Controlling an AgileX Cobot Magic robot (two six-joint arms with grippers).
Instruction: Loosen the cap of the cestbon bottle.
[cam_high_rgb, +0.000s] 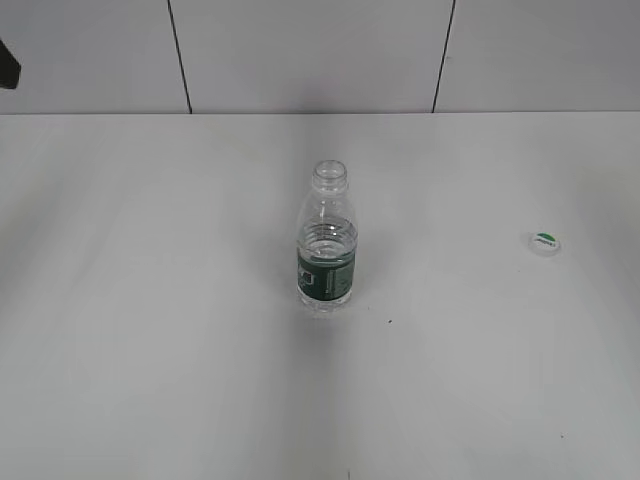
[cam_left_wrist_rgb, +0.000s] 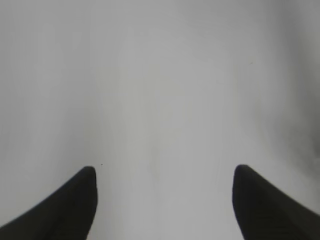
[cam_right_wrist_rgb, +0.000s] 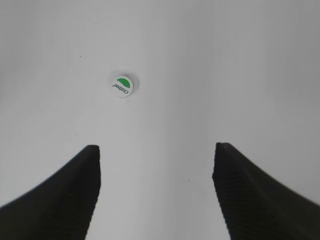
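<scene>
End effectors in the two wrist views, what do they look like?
Both look alike: the left end effector and right end effector each show two black, matte fingers tapering to rounded tips. The right fingers show a fine texture. No cables or markings visible.

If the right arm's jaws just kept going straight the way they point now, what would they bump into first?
Probably just the bare white table. The right gripper is open and empty, and the cap lies ahead but left of its centre line, so it would likely be missed, though depth is hard to judge.

One cestbon bottle (cam_high_rgb: 327, 248), one cap (cam_high_rgb: 544, 243), two end effectors, one table (cam_high_rgb: 150, 300)
</scene>
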